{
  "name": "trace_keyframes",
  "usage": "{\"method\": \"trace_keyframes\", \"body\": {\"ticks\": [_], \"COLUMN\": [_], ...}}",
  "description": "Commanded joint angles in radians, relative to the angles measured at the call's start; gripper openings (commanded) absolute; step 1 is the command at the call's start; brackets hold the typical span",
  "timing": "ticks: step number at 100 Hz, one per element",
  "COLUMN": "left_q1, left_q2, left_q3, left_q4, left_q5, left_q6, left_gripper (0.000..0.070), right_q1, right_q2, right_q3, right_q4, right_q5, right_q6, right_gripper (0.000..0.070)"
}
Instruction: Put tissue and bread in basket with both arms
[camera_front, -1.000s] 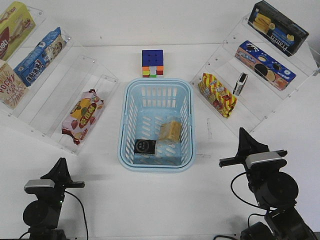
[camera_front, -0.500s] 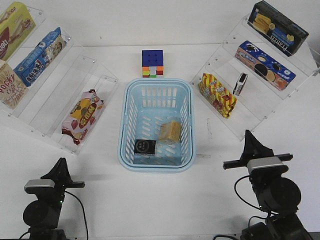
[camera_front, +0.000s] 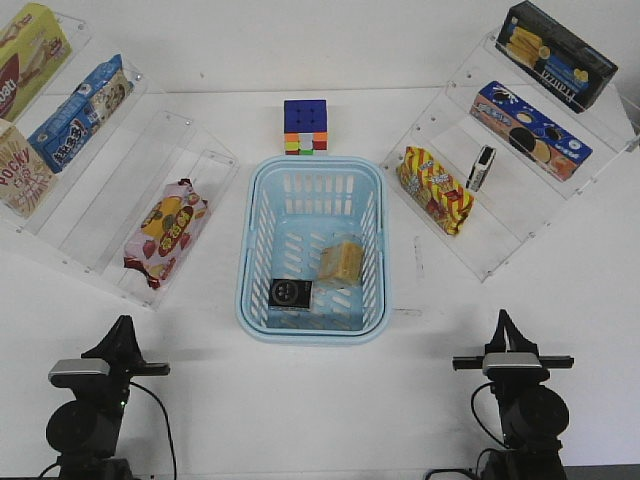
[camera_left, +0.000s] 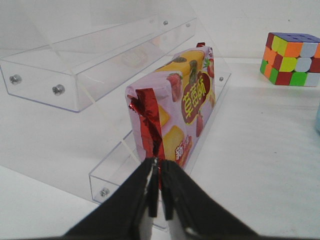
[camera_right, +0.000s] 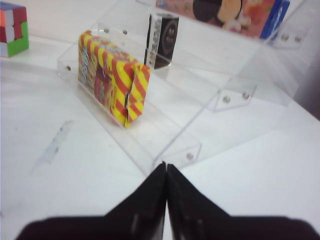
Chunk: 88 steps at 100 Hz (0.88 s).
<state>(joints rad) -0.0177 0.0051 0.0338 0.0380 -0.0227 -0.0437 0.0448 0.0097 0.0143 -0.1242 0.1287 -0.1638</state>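
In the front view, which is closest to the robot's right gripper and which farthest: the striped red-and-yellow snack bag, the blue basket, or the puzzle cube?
From the right gripper:
1. Basket, to its left, at the table's middle.
2. Striped snack bag, ahead on the right rack's lowest shelf.
3. Puzzle cube, beyond the basket's far end.

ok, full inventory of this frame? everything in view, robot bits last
basket: 1, light blue, table centre
tissue: 1, black, in basket, near-left corner
bread: 1, yellow-tan, in basket, right side
puzzle cube: 1, multicolour, behind basket
left shelves: clear; pink snack bag, three boxes
right shelves: clear; red-yellow bag, small black pack, two dark boxes
left tool: black, shut, empty, near-left
right tool: black, shut, empty, near-right
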Motion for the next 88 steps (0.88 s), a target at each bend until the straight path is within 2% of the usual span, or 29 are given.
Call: {"method": "trace_keyframes", "body": {"ticks": [1,15,88], "left_q1": [0.0,0.0,0.0], "left_q2": [-0.002,-0.002,-0.002], "left_q3": [-0.02,-0.02,-0.02], "left_q4": [0.012,0.013,0.013], "left_q5": [0.0,0.0,0.0], "left_q6": [-0.002,-0.002,-0.002], "left_gripper": [0.0001,0.0001,0.0001], "right_q1": [0.0,0.001,0.001], "right_q2": [-0.008,-0.009,-0.008], "right_q3": [-0.002,-0.002,-0.002], "right_q4": [0.005,0.002,0.023], "right_q5": [-0.004,-0.054,-0.05], "right_q6": [0.036,0.04,0.042], "right_gripper": [0.0,0.0,0.0]}}
